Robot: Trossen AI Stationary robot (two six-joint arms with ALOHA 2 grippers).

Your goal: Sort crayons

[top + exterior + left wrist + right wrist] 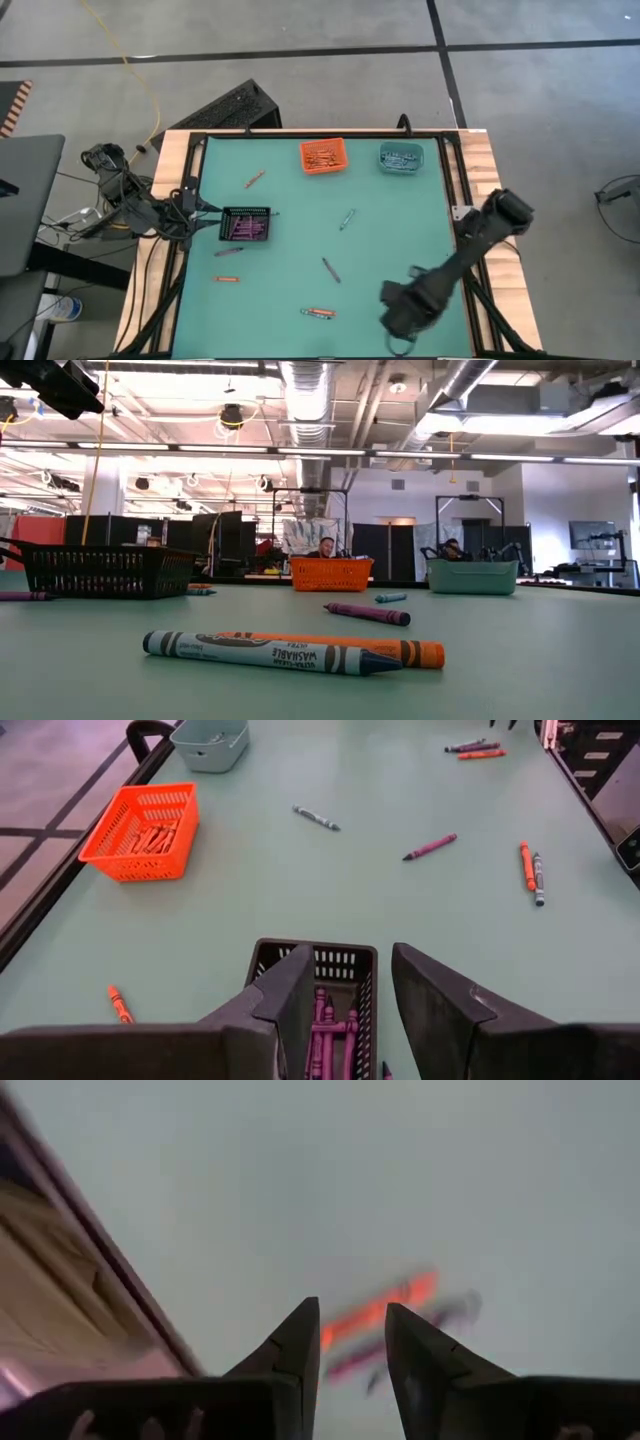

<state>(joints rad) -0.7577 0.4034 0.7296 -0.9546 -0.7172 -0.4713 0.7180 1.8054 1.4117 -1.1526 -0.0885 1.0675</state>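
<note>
Crayons lie scattered on the green table. An orange and a blue crayon [318, 313] lie side by side near the front edge, also in the low view [290, 651]. A purple crayon [330, 269], a teal crayon [347, 219] and an orange crayon [226, 278] lie apart. My left gripper [350, 955] is open above the left end of the black bin [245, 225], which holds purple crayons [325, 1035]. My right gripper [352, 1312] is open just right of the orange and blue pair [385, 1315], in the high view [388, 312] near the front edge.
An orange bin [323, 155] and a teal bin [401, 157], each with crayons inside, stand at the far edge. Another orange crayon [254, 179] and a purple one [228, 251] lie near the black bin. A raised dark frame [452, 190] runs around the table.
</note>
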